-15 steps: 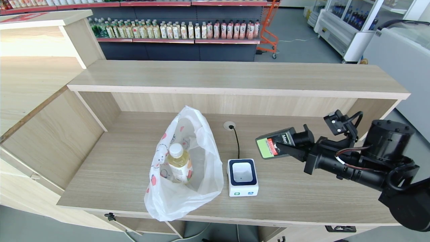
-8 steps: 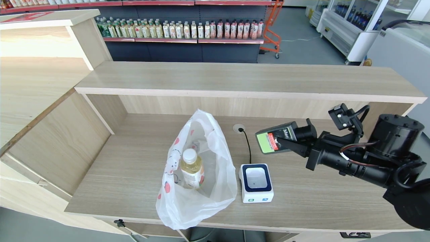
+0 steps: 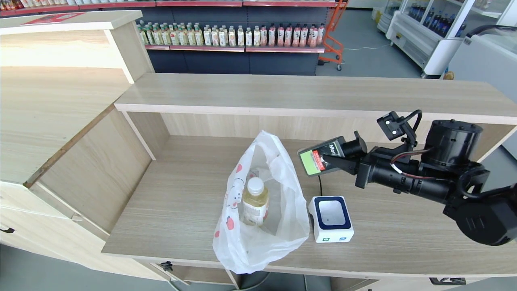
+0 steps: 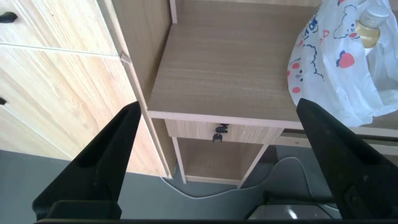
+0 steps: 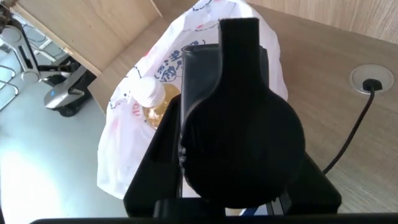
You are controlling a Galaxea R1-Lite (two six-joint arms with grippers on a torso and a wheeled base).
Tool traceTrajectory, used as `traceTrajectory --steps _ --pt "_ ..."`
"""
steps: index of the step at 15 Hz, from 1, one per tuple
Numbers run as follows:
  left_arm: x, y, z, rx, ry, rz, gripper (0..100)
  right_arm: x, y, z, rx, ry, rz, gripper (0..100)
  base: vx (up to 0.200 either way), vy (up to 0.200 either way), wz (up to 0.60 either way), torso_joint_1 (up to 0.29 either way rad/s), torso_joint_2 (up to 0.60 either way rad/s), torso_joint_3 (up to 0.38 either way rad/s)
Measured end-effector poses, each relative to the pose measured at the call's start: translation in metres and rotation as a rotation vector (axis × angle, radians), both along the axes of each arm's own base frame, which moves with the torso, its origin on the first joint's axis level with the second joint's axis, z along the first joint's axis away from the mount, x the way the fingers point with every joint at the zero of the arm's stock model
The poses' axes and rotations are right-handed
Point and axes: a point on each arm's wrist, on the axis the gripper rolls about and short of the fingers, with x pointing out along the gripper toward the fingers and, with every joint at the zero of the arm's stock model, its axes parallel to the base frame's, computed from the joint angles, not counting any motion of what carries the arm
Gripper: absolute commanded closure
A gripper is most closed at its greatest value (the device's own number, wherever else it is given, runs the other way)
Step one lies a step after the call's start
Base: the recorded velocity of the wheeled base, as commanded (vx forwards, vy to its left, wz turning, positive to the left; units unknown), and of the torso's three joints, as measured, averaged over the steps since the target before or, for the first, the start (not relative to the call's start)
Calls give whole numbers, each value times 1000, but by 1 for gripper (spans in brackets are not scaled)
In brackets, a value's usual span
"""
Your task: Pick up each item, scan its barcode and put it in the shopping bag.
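Gripping the box (image 3: 317, 162), my right gripper (image 3: 337, 158) hangs over the counter (image 3: 181, 202) behind the scanner (image 3: 331, 218); bag (image 3: 258, 238) sits at the front edge. Bagging step, I judge: next, carry the box over the bag and release it. Left wrist: left gripper (image 4: 219, 109) gapes empty off the counter's front corner. Right wrist: bag beneath the box.

Bright, even light; wide-angle edge bending

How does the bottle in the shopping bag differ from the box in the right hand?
The bottle stands upright inside the shopping bag on the counter; the box is held off the counter, sideways, in the right hand. The bottle is round and clear, with yellowish drink and a white cap; the box is flat-sided and dark, with a green and red label. Both are near the scanner.
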Motion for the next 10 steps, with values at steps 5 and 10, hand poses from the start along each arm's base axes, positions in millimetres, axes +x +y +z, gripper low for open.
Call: traceTrajectory --steps 5,10 --pt "0 0 0 0 0 0 0 36 13 -21 -28 98 5 100 0 0 0 0 0 0" --pt "0 0 0 0 0 0 0 67 40 -56 -93 104 56 100 0 0 0 0 0 0"
